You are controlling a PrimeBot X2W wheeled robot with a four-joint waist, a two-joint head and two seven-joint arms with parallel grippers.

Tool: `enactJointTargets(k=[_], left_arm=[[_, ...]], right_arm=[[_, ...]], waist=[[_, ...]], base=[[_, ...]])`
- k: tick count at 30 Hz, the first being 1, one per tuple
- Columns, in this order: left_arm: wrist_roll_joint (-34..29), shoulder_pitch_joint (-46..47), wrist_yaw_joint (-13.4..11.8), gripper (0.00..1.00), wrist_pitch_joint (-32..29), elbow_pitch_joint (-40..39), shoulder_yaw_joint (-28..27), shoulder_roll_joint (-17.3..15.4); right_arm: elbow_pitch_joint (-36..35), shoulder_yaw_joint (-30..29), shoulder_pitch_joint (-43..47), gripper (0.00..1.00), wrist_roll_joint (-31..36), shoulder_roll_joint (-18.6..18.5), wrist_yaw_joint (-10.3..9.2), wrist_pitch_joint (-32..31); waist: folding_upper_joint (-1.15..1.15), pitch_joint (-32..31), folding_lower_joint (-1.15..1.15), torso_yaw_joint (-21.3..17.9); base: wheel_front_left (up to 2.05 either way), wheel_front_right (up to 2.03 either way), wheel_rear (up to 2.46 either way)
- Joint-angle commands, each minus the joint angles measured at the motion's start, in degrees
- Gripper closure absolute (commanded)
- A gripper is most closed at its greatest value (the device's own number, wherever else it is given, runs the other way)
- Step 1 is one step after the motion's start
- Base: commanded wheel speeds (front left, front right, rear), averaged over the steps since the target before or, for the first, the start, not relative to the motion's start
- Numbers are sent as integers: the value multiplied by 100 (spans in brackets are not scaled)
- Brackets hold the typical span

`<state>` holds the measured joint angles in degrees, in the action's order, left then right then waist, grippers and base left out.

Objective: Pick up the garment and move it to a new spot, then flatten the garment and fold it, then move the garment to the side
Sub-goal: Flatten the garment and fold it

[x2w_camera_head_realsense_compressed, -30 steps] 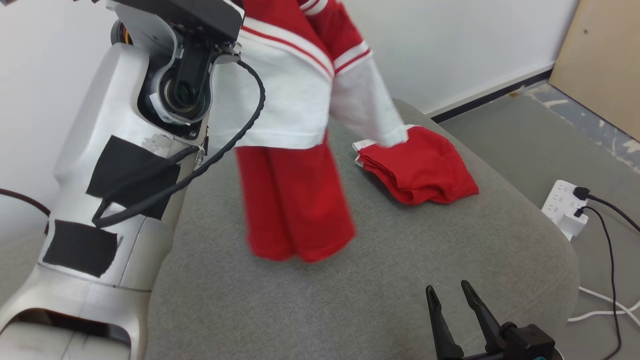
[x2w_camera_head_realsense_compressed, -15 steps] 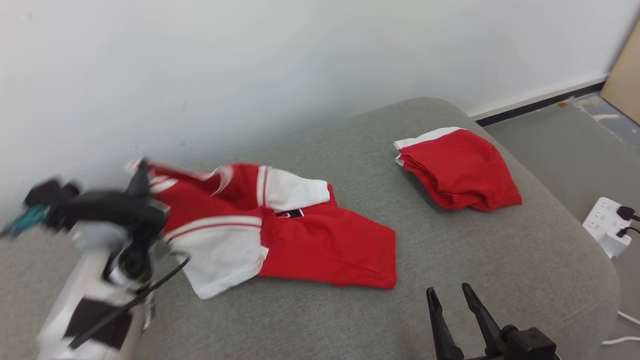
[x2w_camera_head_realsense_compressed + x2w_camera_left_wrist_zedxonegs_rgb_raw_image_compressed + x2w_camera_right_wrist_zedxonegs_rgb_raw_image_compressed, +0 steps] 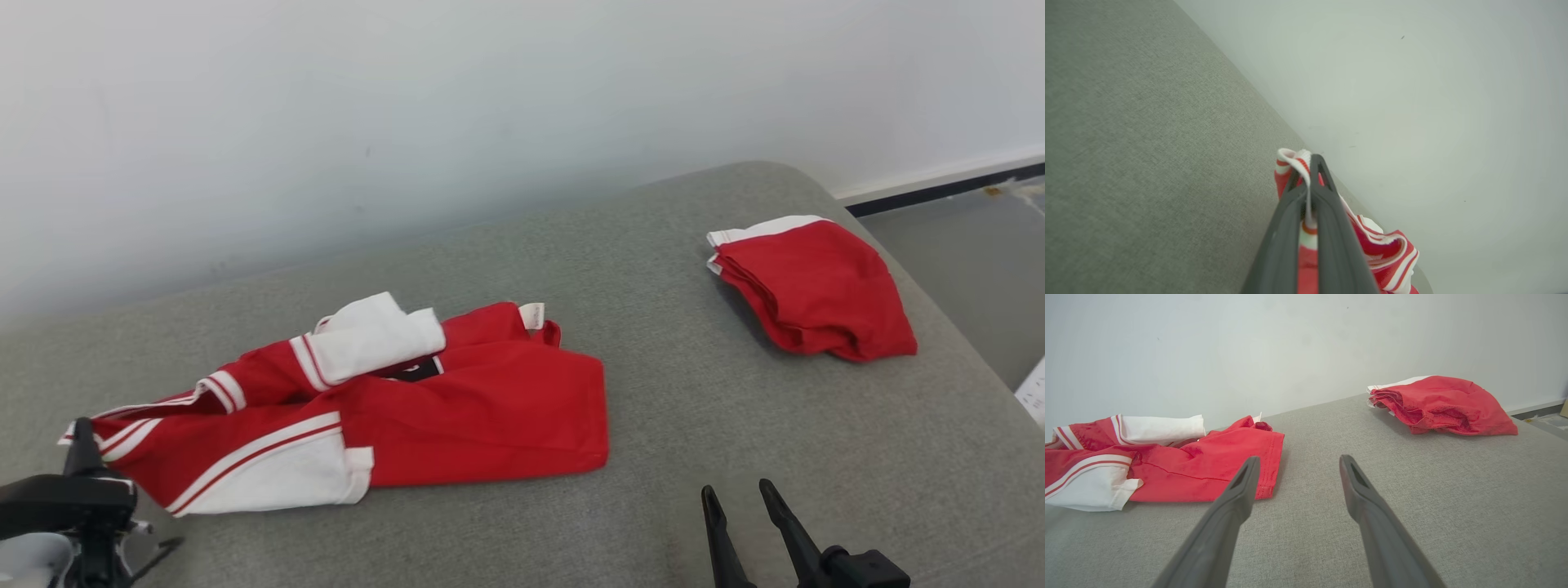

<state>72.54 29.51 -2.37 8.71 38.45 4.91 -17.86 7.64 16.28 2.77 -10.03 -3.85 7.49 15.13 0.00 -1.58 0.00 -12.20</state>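
Observation:
A red garment (image 3: 457, 408) with white sleeves and white stripes lies crumpled on the grey cushion (image 3: 669, 392), left of centre. My left gripper (image 3: 82, 437) sits at the lower left, shut on the garment's striped left edge; in the left wrist view a white-and-red hem (image 3: 1296, 157) is pinched between the fingers. My right gripper (image 3: 739, 494) stands open at the lower right, above bare cushion, right of the garment (image 3: 1208, 465), with nothing between its fingers (image 3: 1241, 486).
A second red garment (image 3: 816, 294), folded, lies at the cushion's far right (image 3: 1445, 404). A white wall (image 3: 490, 106) runs close behind the cushion. The cushion's right edge drops to the grey floor (image 3: 971, 245), where a white power strip (image 3: 1033, 392) lies.
The left arm swung down from high over the cushion to the lower left, laying the hanging garment onto the cushion. The head view shifted left. The right gripper moved a little left with it.

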Motion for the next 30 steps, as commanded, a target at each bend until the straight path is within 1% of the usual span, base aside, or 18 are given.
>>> enactJointTargets(k=[1, 3, 5, 8, 9, 14, 17, 20, 22, 23, 24, 25, 26, 27, 30], left_arm=[[128, -42, 0, 100, -7, -108, -80, -21], [224, 30, -31, 100, -127, -349, -137, 1], [262, 94, -145, 100, -278, -713, -116, -21], [220, 110, -441, 100, -416, -1315, -104, -104], [220, 110, -441, 100, -416, -1315, -104, -104], [140, 54, -959, 100, -554, -2297, -113, -226], [-30, -113, -1212, 100, -572, -2451, -37, -371], [-295, -170, -1303, 100, -429, -2191, 29, -527], [-392, -145, -1210, 100, -287, -1872, 27, -573], [-478, -96, -1102, 99, -163, -1721, 31, -642], [-520, -36, -974, 65, -70, -1568, 44, -650], [-596, -16, -914, 53, 23, -1382, 52, -674], [-707, -1, -851, 12, 132, -1237, 87, -719], [-825, 50, -769, 0, 239, -1122, 147, -768], [-1183, 95, -549, 0, 450, -939, 327, -848]], right_arm=[[6, 15, 35, 0, 12, -24, 0, 5], [10, 7, 61, 0, 7, -44, 0, 5], [9, 13, 87, 0, 0, -58, 0, 5], [21, 60, 94, 0, -15, -79, 0, 5], [21, 60, 94, 0, -15, -79, 0, 5], [50, 139, 54, 0, -58, -87, 0, 5], [73, 174, 9, 0, -65, -78, 0, 5], [91, 201, -65, 0, -70, -68, 0, 5], [100, 221, -108, 0, -73, -63, 0, 5], [104, 240, -123, 0, -75, -61, 0, 5], [109, 245, -138, 0, -78, -58, 0, 5], [117, 280, -166, 0, -80, -55, 0, 5], [120, 294, -197, 0, -84, -52, 0, 5], [118, 293, -218, 0, -88, -53, 0, 5], [135, 241, -179, 0, -99, -53, 0, 5]], waist=[[0, -12, 0, 93], [0, -39, 0, 132], [0, -64, 0, 157], [0, -94, 0, 144], [0, -94, 0, 144], [0, -102, 0, 8], [0, -62, 0, -100], [0, 6, 0, -220], [0, 59, 0, -299], [0, 91, 0, -340], [0, 119, 0, -372], [0, 151, 0, -419], [0, 174, 0, -452], [0, 198, 0, -477], [0, 236, 0, -474]], base=[[0, 0, 0], [0, 0, 0], [0, 0, 0], [0, 0, 0], [0, 0, 0], [0, 0, 0], [0, 0, 0], [0, 0, 0], [0, 0, 0], [0, 0, 0], [0, 0, 0], [0, 0, 0], [0, 0, 0], [0, 0, 0], [0, 0, 0]])
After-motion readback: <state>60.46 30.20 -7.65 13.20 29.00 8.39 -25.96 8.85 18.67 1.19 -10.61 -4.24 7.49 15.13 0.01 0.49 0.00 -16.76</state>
